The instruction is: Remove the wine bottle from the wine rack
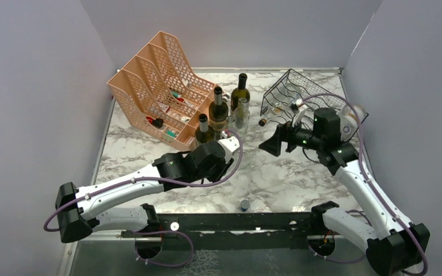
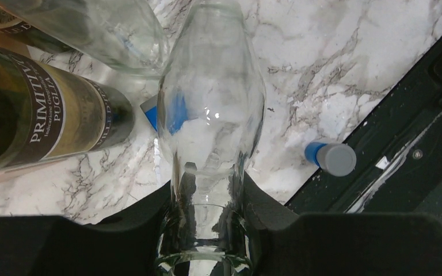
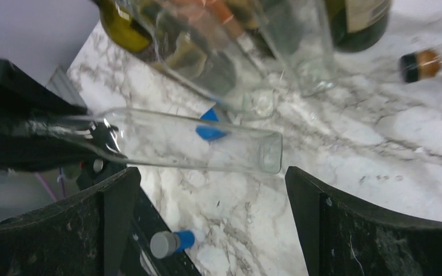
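Note:
The black wire wine rack (image 1: pixel 308 95) stands at the back right. A bottle lies in its lower cradle, its brown-capped neck (image 1: pixel 263 121) sticking out toward the middle; the neck also shows in the right wrist view (image 3: pixel 429 63). My right gripper (image 1: pixel 266 144) is open and empty (image 3: pixel 212 175), in front of and higher than that neck. My left gripper (image 1: pixel 229 141) is shut on the neck of a tilted clear glass bottle (image 2: pixel 210 115), which also shows in the right wrist view (image 3: pixel 190 141). Whether its base touches the table I cannot tell.
Dark green bottles (image 1: pixel 218 109) and clear ones (image 1: pixel 242 112) stand grouped mid-table, one labelled PRIMITIVO (image 2: pixel 34 115). A peach mesh organizer (image 1: pixel 161 86) sits at the back left. A blue-grey cap (image 1: pixel 244 203) lies near the front rail (image 2: pixel 331 158).

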### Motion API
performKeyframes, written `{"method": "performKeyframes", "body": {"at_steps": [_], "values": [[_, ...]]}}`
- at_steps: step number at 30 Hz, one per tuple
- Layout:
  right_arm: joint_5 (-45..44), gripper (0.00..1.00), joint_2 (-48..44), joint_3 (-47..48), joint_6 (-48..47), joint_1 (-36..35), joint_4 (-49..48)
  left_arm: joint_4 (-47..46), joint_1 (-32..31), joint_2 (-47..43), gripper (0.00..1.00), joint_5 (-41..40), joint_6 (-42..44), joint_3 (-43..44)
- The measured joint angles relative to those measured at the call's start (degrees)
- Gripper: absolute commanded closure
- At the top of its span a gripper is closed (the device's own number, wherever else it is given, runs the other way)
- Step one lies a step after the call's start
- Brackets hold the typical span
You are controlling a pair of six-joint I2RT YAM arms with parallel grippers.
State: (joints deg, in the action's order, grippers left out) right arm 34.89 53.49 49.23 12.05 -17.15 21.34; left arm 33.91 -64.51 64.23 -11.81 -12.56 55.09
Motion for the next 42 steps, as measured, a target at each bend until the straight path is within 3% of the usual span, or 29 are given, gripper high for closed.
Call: {"method": "performKeyframes", "body": {"at_steps": [3,11,19,24,32,34,38,42], "values": [[2.93,0.0,0.35,-5.22,-1.53,-2.49,-2.89,0.83,-0.02,-1.9,1.0,1.84,1.29,-0.92],[8.87,0.0,0.02,-14.1,-10.4,-19.02,-15.89,2.23,0.0,-3.26,1.0,6.49,5.05,-2.19],[13.07,0.0,9.53,-17.18,-21.62,-22.18,-27.8,3.56,-0.02,-4.87,1.0,9.64,7.78,-2.51],[18.43,0.09,16.2,-16.81,-25.53,-23.04,-34.34,3.89,-0.02,-4.94,1.0,11.17,8.76,-2.51],[22.93,0.36,23.58,-16.57,-27.1,-26.73,-43.82,4.07,-0.07,-4.98,0.99,12.24,9.07,-2.49],[23.15,0.46,23.58,-16.74,-26.38,-26.86,-46.77,4.09,-0.07,-4.98,0.93,12.24,9.2,-2.49],[23.5,0.59,23.58,-17.75,-25.57,-27.04,-50.01,4.61,-0.07,-5.18,0.63,12.48,9.2,-2.21],[23.43,0.74,23.58,-18.82,-24.11,-27.04,-52.65,5.14,-0.07,-5.18,0.21,12.28,9.79,-1.44]]}}
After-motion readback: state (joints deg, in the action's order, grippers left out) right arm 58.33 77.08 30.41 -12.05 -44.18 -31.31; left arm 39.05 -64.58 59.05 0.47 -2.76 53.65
